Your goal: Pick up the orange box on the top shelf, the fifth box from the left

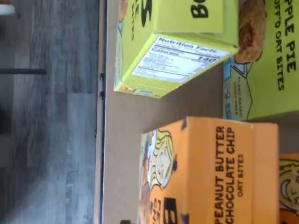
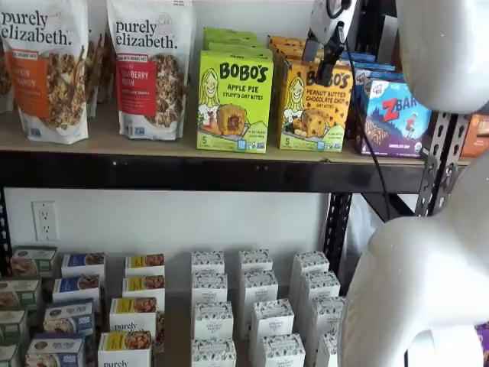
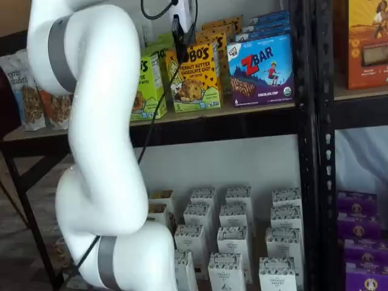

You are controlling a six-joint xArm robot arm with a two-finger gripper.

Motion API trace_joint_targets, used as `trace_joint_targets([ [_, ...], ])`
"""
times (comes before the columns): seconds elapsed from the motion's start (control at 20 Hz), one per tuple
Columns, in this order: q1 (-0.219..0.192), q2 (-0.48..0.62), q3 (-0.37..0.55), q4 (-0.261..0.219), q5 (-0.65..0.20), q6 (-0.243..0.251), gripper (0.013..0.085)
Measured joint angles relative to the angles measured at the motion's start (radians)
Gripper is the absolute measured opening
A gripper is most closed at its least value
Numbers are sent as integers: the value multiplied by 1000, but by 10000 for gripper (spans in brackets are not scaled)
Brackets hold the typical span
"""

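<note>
Up on the top shelf (image 2: 153, 170), both shelf views show the orange box (image 2: 315, 107) upright at the head of its row, between one lime-green Apple Pie carton (image 2: 234, 102) and one Z Bar box (image 2: 396, 116). Two granola bags (image 2: 149, 67) appear in both shelf views. The gripper (image 2: 327, 67) hangs before the orange box's upper front; its black fingers overlap, so its opening can't be judged.

Orange box (image 2: 314, 107): yellow-orange with black lettering and green bottom strip; Apple Pie carton (image 2: 234, 102): lime green; Z Bar box (image 2: 399, 115): blue-purple.
</note>
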Motion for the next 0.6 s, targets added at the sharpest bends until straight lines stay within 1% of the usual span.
trace_joint_targets([
  [0.2,21,0,5,-21,6,17,850],
  [0.6,47,2,10,-42,26,40,850],
])
